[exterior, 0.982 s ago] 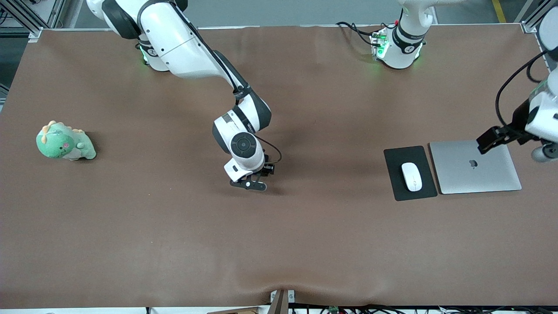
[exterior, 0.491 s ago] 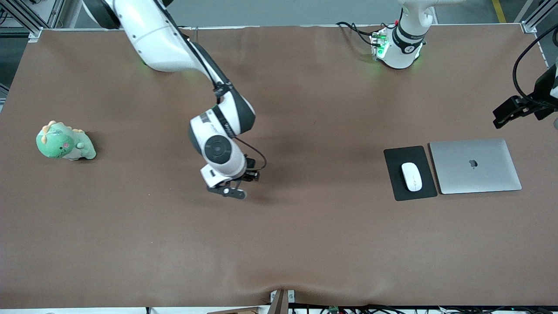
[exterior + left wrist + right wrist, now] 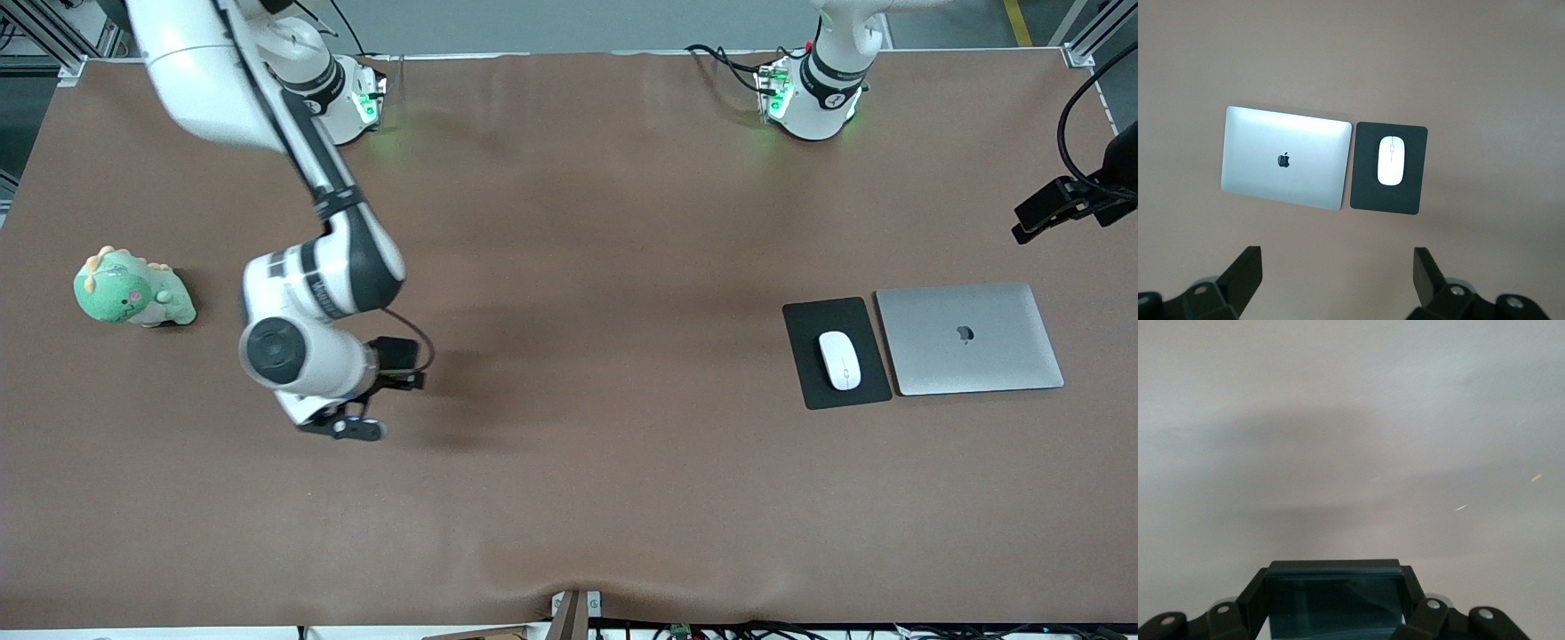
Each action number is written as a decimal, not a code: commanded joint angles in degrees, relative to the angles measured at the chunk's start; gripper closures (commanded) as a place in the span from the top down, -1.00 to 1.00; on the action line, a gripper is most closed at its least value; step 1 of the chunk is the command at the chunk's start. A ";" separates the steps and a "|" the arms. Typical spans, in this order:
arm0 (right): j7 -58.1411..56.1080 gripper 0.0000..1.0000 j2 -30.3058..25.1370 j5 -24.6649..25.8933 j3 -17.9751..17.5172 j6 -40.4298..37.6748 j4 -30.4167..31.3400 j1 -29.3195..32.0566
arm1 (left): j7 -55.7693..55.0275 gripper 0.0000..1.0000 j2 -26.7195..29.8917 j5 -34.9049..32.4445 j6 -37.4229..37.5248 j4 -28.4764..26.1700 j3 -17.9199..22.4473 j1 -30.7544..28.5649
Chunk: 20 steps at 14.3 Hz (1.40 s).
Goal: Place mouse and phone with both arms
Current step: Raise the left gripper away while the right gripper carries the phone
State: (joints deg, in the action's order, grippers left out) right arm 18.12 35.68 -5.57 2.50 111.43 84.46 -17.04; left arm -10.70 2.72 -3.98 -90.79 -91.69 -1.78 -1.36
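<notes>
The white mouse [image 3: 839,359] [image 3: 1391,160] lies on a black mouse pad [image 3: 867,378] [image 3: 1411,193] toward the left arm's end of the table. My right gripper [image 3: 348,427] [image 3: 1333,587] is shut on the black glossy phone [image 3: 1331,603], held flat over bare table between the middle and the plush toy. In the front view the phone is hidden under the hand. My left gripper [image 3: 1337,273] hangs open and empty, high above the table, with the laptop and mouse below it. In the front view it shows at the edge.
A closed silver laptop [image 3: 969,338] [image 3: 1285,160] lies beside the mouse pad. A green plush dinosaur [image 3: 133,289] sits at the right arm's end of the table. Brown table cloth [image 3: 622,267] stretches between them.
The right arm has swung the phone from the middle of the table toward the plush toy's end and lower in the front view. The left arm has drawn back from over the laptop.
</notes>
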 commanded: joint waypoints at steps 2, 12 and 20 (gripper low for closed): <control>-11.08 -1.00 -1.31 0.12 -1.18 0.19 2.91 11.30 | 1.04 1.00 1.67 1.17 0.96 -1.21 0.73 -1.36; -24.26 -1.00 -4.90 6.80 -1.00 14.58 18.60 23.71 | 0.95 1.00 2.99 1.61 2.90 -1.04 0.73 -1.81; -32.00 -1.00 -9.13 6.89 -0.91 21.02 28.74 28.63 | 0.86 1.00 2.55 1.61 1.84 -1.21 0.73 -1.63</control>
State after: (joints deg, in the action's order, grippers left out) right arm -12.27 29.47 0.22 2.82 131.18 109.80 9.33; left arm -10.70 4.46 -3.64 -88.31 -92.02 -1.20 -2.88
